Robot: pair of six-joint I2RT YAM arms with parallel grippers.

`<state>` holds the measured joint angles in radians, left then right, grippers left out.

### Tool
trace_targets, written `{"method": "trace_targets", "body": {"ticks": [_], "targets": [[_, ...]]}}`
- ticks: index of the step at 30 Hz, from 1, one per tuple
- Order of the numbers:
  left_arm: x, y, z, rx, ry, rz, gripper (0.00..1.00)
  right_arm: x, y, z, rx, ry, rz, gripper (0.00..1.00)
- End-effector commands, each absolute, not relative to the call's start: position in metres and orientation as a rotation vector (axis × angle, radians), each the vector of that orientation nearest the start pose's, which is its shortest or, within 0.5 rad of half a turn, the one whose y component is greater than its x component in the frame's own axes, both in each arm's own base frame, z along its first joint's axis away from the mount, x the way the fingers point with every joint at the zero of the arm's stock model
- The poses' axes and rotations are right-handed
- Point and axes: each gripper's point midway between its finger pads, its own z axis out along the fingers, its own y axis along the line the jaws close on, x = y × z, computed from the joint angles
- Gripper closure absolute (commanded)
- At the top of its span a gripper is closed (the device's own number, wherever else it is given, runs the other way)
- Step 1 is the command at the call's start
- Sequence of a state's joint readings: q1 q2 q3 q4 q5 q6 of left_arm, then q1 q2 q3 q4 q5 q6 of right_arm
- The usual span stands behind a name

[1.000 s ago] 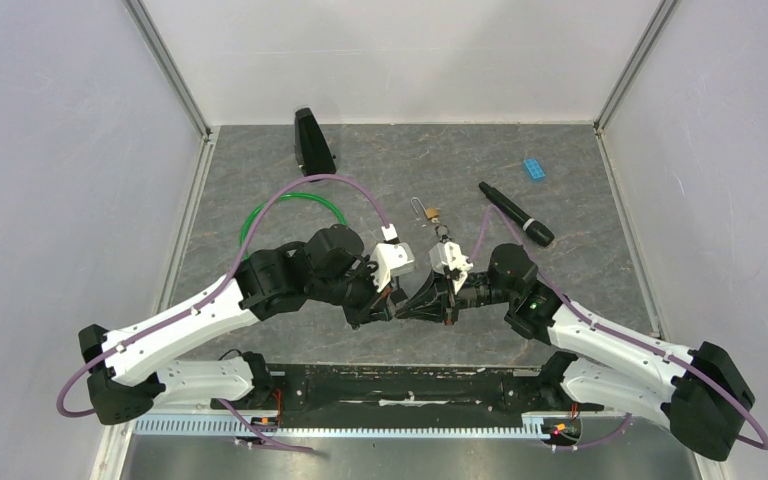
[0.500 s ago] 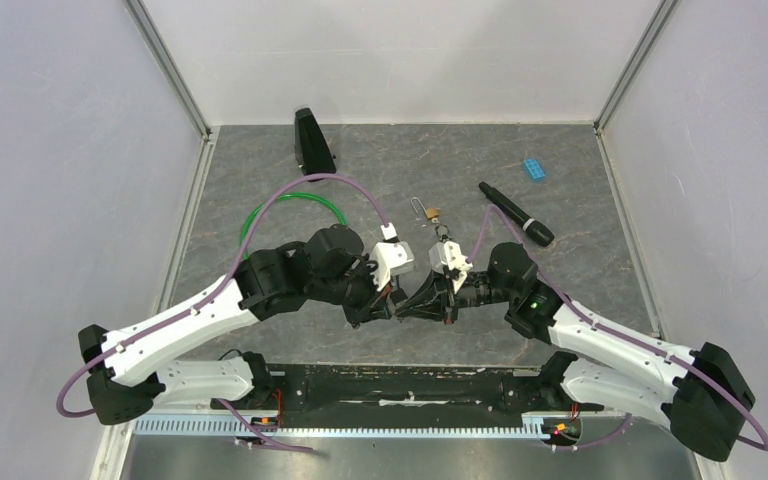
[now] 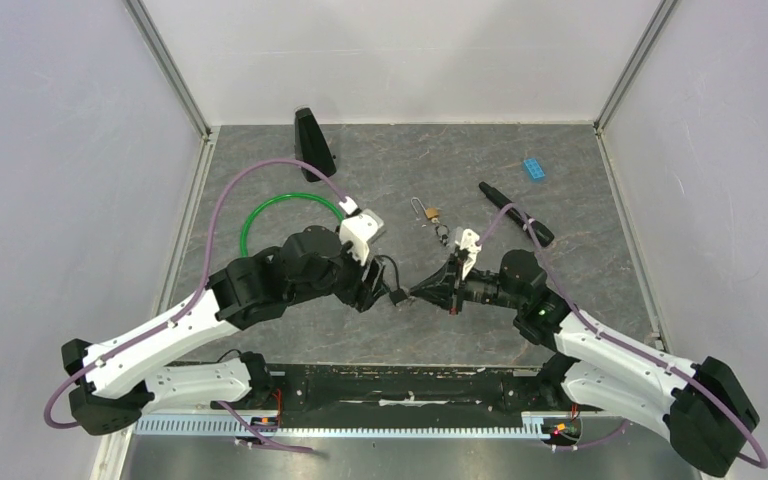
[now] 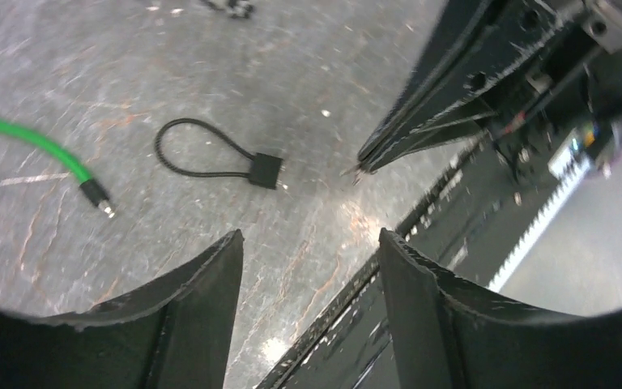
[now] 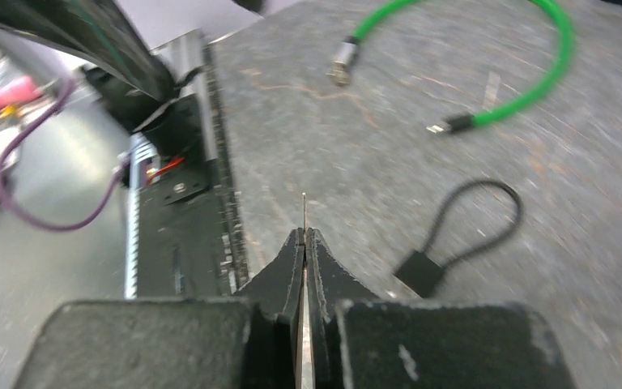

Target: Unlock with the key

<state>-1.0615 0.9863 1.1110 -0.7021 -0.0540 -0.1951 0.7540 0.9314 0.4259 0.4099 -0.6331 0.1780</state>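
Right jaws clenched on a thin metal key (image 5: 304,212), tip protruding; left jaws released, facing them. A black cable lock (image 4: 255,168) lies on the worktop (image 4: 210,65) just beside the right jaws' tip; a brass padlock (image 3: 430,213) sits well beyond both.

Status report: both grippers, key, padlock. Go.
Left gripper open, empty. Right gripper shut on key, thin blade poking past tips. Padlock on table, apart from both. Black cable loop lies under the tips.
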Motion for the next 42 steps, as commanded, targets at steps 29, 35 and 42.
{"method": "trace_targets", "body": {"ticks": [29,35,42], "targets": [[0.229,-0.296,0.049,-0.075,2.779,-0.037,0.06,0.216,0.195,0.161,-0.268,1.614,0.834,1.00],[0.233,-0.295,0.023,-0.182,2.824,0.010,0.10,0.214,0.194,0.160,-0.273,1.599,0.835,1.00],[0.231,-0.295,0.009,-0.340,2.838,0.030,0.16,0.214,0.195,0.158,-0.268,1.595,0.845,1.00]]}}
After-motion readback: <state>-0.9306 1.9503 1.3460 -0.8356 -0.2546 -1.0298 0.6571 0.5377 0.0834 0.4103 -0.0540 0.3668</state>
